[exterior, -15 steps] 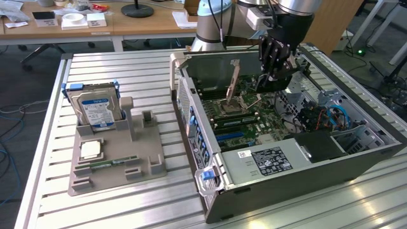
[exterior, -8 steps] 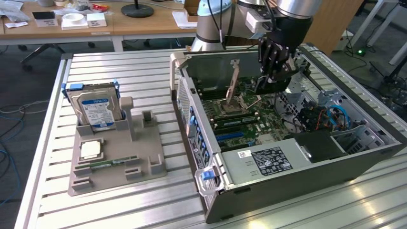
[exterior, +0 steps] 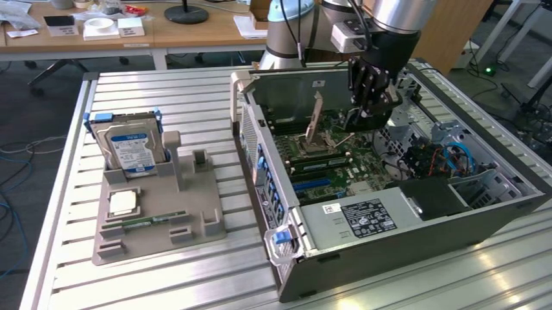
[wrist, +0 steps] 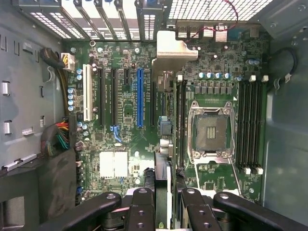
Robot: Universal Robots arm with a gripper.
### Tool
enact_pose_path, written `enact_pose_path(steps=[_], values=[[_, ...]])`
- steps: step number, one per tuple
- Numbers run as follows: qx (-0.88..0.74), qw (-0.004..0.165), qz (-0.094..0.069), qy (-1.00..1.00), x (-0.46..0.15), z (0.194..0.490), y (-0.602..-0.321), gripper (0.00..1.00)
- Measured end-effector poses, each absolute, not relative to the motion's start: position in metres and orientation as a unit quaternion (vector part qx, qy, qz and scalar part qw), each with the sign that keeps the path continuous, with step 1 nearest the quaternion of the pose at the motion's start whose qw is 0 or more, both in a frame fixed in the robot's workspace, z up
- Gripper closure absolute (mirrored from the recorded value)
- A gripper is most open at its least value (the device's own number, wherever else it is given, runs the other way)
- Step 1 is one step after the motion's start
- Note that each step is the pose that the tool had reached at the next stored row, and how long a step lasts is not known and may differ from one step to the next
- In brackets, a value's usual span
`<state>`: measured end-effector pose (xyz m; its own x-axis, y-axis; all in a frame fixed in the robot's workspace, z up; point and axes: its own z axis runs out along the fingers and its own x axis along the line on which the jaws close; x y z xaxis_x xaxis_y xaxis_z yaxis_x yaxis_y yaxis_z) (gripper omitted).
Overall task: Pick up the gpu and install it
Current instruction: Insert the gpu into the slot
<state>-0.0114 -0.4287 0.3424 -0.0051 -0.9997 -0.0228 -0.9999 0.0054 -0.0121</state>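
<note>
On the exterior view's left, a grey holder (exterior: pixel 200 223) lies on the metal table (exterior: pixel 172 97). It carries an upright hard drive (exterior: pixel 129 148), a square chip (exterior: pixel 123 203) and a narrow memory stick (exterior: pixel 142 221), all well apart from the work. More to the right stands the open computer case (exterior: pixel 371 258) with the motherboard (wrist: pixel 125 139) lying flat inside. Above the board hangs the gripper (exterior: pixel 364 126). Its fingers are pressed on the two faces of the gpu (wrist: pixel 162 173) and pinch it upright on its edge. In the wrist view the card runs away from the fingers toward the back wall of the case, and its silver bracket (wrist: pixel 175 50) is at the far end. The card seems to be above the board and not seated. It lies to the side of the long blue slot (wrist: pixel 139 96), between the slots and the empty chip socket (wrist: pixel 210 132), and which slot is under it cannot be told for sure. To do this step well, the card should probably stay vertical and parallel to the slot, with its lower edge exactly over the slot. The bracket must meet the opening in the back wall. A straight descent seems best, because a tilted card could jam or scrape the parts just beside it.
</note>
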Motion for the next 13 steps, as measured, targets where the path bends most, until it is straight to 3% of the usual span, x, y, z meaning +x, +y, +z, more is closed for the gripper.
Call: enact_pose_path(steps=[13], values=[[-0.706, 0.013, 0.004, 0.708, -0.0114, 0.3412, -0.4287, 0.74]])
